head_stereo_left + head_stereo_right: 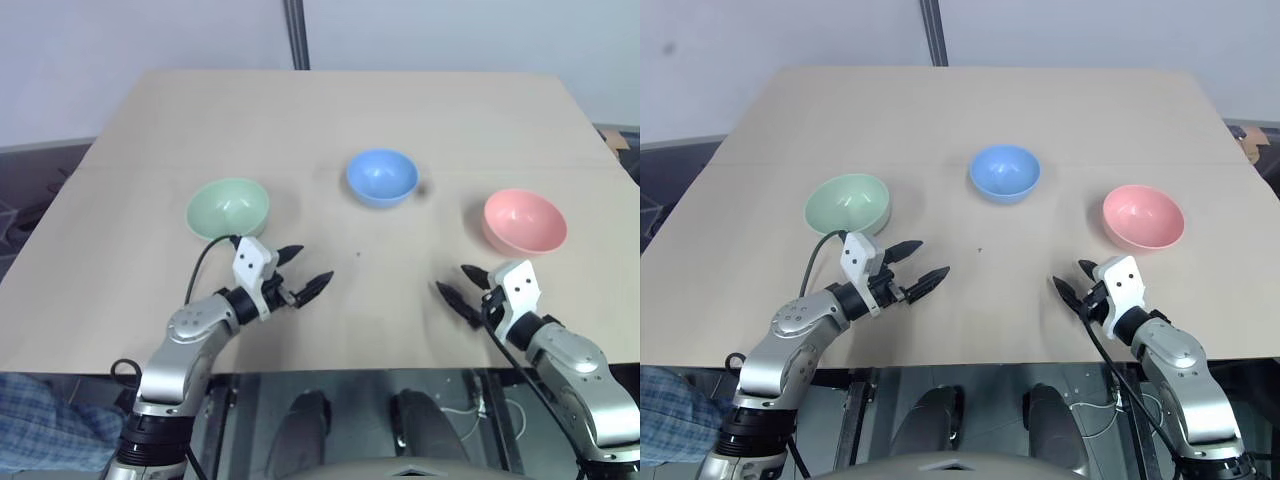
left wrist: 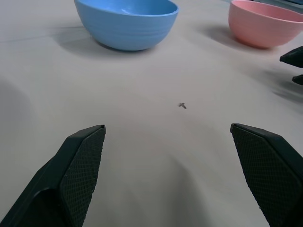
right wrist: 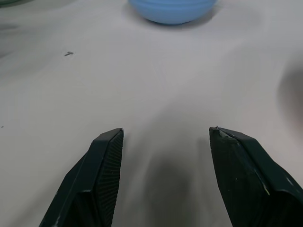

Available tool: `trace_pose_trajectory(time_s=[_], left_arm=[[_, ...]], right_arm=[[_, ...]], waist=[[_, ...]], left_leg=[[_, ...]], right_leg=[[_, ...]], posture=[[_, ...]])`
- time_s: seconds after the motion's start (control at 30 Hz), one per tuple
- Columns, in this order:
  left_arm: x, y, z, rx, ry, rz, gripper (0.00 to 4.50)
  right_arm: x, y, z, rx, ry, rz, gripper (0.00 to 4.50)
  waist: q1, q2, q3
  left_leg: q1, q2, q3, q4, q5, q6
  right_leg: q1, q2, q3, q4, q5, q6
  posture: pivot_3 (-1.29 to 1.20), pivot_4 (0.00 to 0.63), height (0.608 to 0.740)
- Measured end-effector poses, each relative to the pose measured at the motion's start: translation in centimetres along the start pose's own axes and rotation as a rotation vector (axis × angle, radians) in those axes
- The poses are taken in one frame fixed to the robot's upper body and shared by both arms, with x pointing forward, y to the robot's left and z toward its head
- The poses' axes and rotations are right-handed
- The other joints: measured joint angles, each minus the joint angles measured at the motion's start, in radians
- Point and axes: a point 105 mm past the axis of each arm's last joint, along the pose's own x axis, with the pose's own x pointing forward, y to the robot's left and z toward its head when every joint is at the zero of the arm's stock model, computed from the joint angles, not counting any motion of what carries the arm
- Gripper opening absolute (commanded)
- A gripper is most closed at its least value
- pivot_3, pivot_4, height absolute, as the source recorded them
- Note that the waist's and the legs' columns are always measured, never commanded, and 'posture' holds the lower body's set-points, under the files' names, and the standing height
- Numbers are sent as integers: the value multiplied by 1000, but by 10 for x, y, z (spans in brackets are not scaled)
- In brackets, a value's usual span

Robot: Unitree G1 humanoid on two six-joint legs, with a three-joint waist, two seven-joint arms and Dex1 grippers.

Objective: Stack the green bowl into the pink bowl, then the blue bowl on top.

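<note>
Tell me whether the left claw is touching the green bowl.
Apart. The left eye view shows bare table between the left claw and the green bowl.

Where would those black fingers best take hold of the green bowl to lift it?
Probably on its rim. The green bowl stands upright and open, so one finger can go inside and one outside the thin wall. The near edge, facing the open left gripper, looks the easiest side, reached from above and slightly behind.
</note>
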Motion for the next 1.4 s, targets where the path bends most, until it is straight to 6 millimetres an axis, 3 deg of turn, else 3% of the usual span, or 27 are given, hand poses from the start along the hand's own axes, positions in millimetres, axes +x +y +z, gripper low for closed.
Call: trace_pose_trajectory(time_s=[0.47,0.7,0.83,1.0,1.2,1.4], left_arm=[[-2,1,1,7,6,-11,4500],[-2,-1,6,22,-2,-47,4500],[-4,-11,30,17,-72,-160,4500],[-11,-18,56,11,-121,-282,4500],[-23,-28,85,8,-168,-448,4500],[-25,-32,96,1,-179,-513,4500]], right_arm=[[-2,0,-1,3,1,-4,3004],[-7,-14,5,-6,-20,-50,3004],[-14,-32,17,-57,-45,-95,3004],[-18,-35,26,-75,-62,-78,3004],[-22,-49,71,-188,-155,-96,3004],[-16,-67,65,-290,-4,-122,3004]], waist=[[0,0,0],[0,0,0],[0,0,0],[-1,0,0],[-2,0,1],[-1,0,1]], left_leg=[[0,0,0,0,0,0],[0,0,0,0,0,0],[0,0,0,-1,0,0],[0,0,0,-1,0,0],[0,0,0,-2,0,0],[-1,0,0,-2,0,0]], right_leg=[[0,0,0,0,0,0],[0,0,0,0,0,0],[0,0,0,0,0,0],[0,0,0,-1,0,0],[0,0,0,-1,0,0],[0,0,0,-3,0,0]], posture=[[0,150,740],[0,150,740],[0,150,740],[0,150,740],[0,150,740],[0,150,740]])
